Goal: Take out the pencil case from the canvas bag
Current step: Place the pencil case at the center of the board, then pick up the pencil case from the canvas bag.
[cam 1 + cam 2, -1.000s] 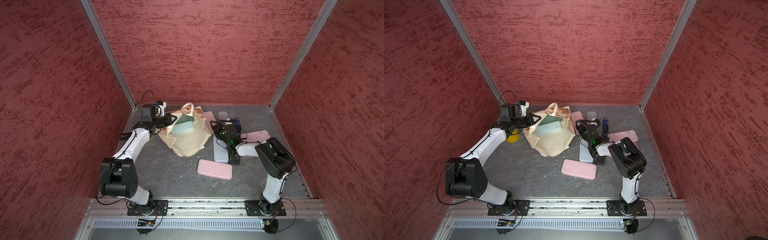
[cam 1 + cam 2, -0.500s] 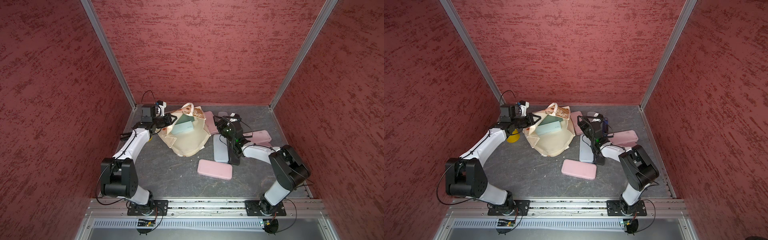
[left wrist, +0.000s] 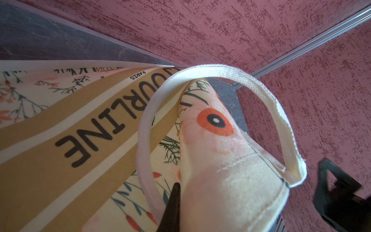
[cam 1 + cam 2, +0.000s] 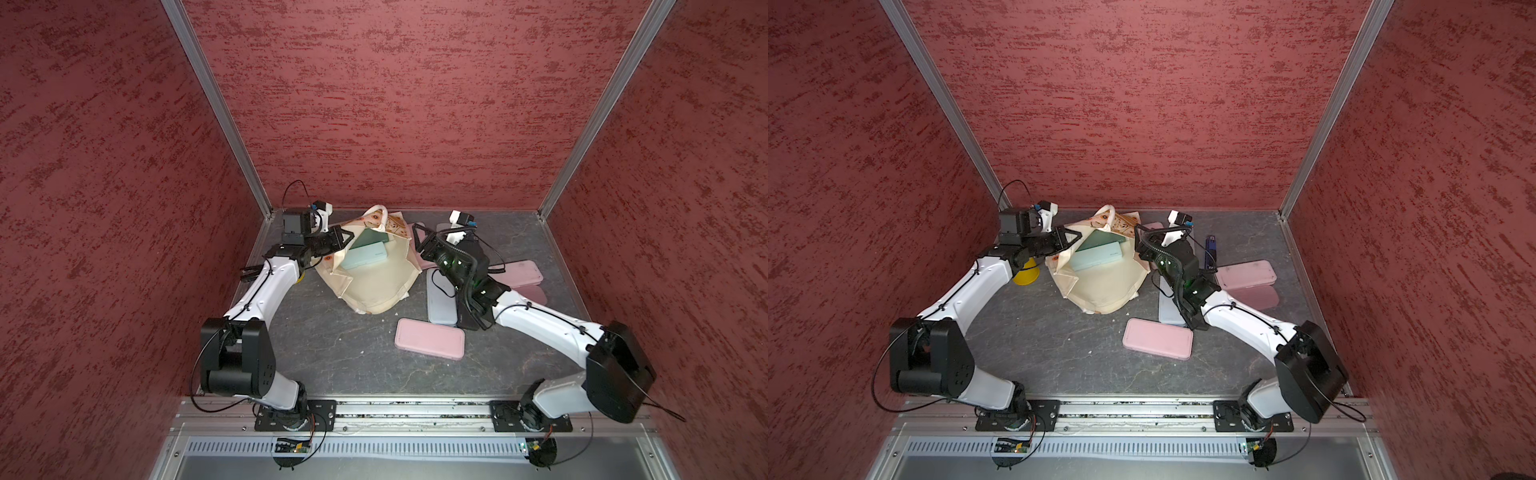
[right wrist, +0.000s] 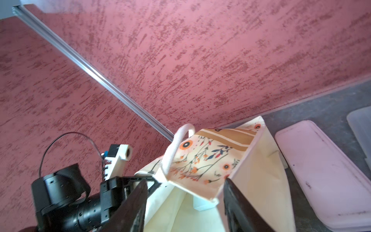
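Note:
The cream canvas bag (image 4: 376, 286) lies slumped at the back of the table, its mouth turned up and toward the front. A mint-green pencil case (image 4: 368, 253) lies inside that mouth; it shows in both top views, its point in the second being (image 4: 1098, 255). My left gripper (image 4: 343, 239) is shut on the bag's rim by the white handle (image 3: 261, 96); one dark finger (image 3: 172, 206) presses the floral cloth. My right gripper (image 4: 422, 245) is open at the bag's right edge. Its fingers (image 5: 136, 202) straddle the floral rim (image 5: 208, 160), with a pale corner of the case (image 5: 202, 205) between them.
A pink case (image 4: 429, 338) lies in front of the bag, and a grey case (image 4: 440, 299) lies under my right arm. More pink cases (image 4: 519, 274) are at the right, a blue object (image 4: 1212, 249) behind them. A yellow thing (image 4: 1026, 274) sits under my left arm.
My right arm has stretched out, carrying its open gripper from over the grey case back and left to the bag's mouth. The left gripper has held the rim still.

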Available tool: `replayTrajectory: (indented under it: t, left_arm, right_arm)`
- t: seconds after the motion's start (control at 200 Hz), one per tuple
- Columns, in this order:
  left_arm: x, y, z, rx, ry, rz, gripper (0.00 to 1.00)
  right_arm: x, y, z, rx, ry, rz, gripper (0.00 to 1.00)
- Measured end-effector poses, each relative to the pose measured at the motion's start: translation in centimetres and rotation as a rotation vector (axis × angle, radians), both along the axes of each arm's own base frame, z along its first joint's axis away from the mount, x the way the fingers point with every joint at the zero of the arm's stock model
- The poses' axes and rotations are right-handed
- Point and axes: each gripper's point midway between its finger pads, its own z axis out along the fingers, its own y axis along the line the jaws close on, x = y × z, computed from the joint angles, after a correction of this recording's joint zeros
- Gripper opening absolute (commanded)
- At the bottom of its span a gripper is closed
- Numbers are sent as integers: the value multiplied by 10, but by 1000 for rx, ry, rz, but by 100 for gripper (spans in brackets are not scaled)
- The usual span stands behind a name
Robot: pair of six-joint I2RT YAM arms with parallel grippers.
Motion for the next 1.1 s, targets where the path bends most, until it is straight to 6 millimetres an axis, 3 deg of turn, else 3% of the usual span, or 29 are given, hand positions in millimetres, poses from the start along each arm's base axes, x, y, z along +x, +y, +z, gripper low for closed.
replayTrajectory:
  t: [0.09,0.185,0.301,0.436,0.596,0.792,0.917,1.102]
  left_arm:
    - [0,0,1,0,-1,0,0]
    - [-1,0,1,0,-1,0,0]
    - [-1,0,1,0,-1,0,0]
    - [-1,0,1,0,0,0,0]
    - [-1,0,0,2,3,2,0]
    - [-1,1,0,3,3,4,0]
    - [0,2,0,2,3,6,0]
    - [-1,3,2,2,-2,8,0]
  right_arm:
    - [-28,12,13,-29,-45,29,60]
    - [-52,28,11,-64,-57,59,60]
    - [-78,56,-6,-127,-41,111,60]
    - [-91,87,-38,-199,-8,169,60]
    - [-79,120,-69,-261,39,188,60]
    - [-62,151,-76,-235,74,198,60]
    - [-48,158,-95,-184,148,208,60]
    - [-7,158,-149,-146,314,182,61]
